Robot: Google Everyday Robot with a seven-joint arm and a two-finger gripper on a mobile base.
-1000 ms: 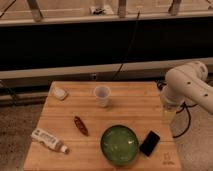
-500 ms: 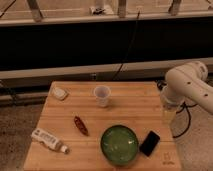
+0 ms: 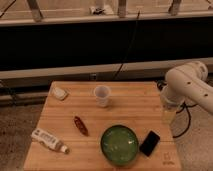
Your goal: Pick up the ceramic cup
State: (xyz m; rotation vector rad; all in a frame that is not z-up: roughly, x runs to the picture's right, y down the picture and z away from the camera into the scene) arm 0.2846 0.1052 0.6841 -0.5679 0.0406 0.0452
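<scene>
The ceramic cup (image 3: pixel 102 95) is small, white and tapered, standing upright near the far middle of the wooden table (image 3: pixel 130 112). The large round green bowl (image 3: pixel 119 145) sits near the front, right of centre. My gripper (image 3: pixel 169 115) hangs below the white arm (image 3: pixel 189 87) at the table's right edge, well to the right of the cup and not touching it.
A black phone (image 3: pixel 150 143) lies right of the bowl. A dark red item (image 3: pixel 80 125) lies left of centre. A white tube (image 3: pixel 49 140) lies at the front left. A small pale object (image 3: pixel 59 93) sits at the far left corner. Cables run behind the table.
</scene>
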